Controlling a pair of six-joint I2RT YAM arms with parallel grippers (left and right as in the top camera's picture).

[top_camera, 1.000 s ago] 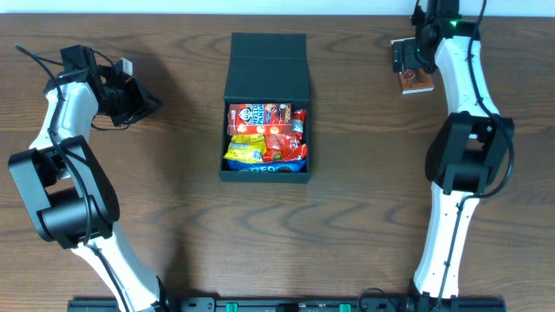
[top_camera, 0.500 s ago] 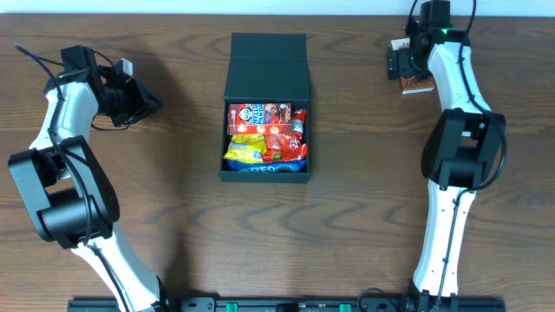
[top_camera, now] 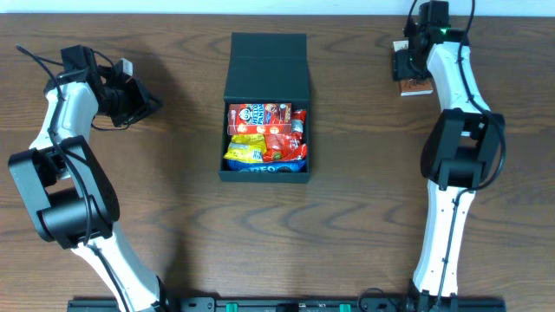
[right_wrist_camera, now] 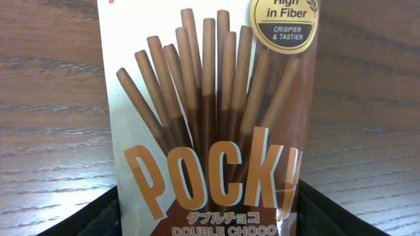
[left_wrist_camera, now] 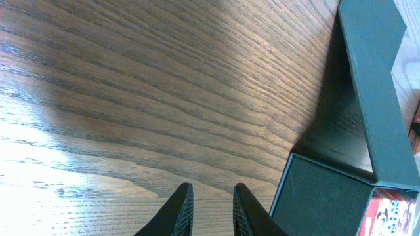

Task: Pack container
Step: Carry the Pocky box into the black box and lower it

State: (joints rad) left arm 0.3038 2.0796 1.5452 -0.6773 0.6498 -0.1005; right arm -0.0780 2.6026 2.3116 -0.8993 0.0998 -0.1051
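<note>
1. As seen from above, table (top_camera: 173, 225): one, dark brown wood grain, bearing everything listed below.
2. Arms: two, white with black joints. Left arm (top_camera: 61, 147) reaches along the left edge towards the far left corner. Right arm (top_camera: 460, 156) reaches along the right side to the far right corner.
3. Container (top_camera: 267, 74): one, a shallow black box at the far middle of the table, between the two arms and well apart from both claws. Its hinged lid lies folded back flat on the far side, and the tray is uncovered.
4. Contents of the container: snack packets crowded together, the exact count not clear. One red carton (top_camera: 258, 115) lies at the far end, one yellow packet (top_camera: 245, 149) at near left, one red packet (top_camera: 284, 137) at right and one blue packet (top_camera: 279, 165) along the near wall.
5. Pocky packet (right_wrist_camera: 210, 131): one, brown and white, flat on the table at the far right, outside the container.
6. Claws: two.
   - Left gripper (left_wrist_camera: 211, 196): fingers drawn almost together with a narrow gap, nothing between them, over bare wood at far left.
   - Right gripper (right_wrist_camera: 210, 219): fingers spread wide, one at either side of the Pocky packet's lower end. Whether they touch it cannot be told.
</note>
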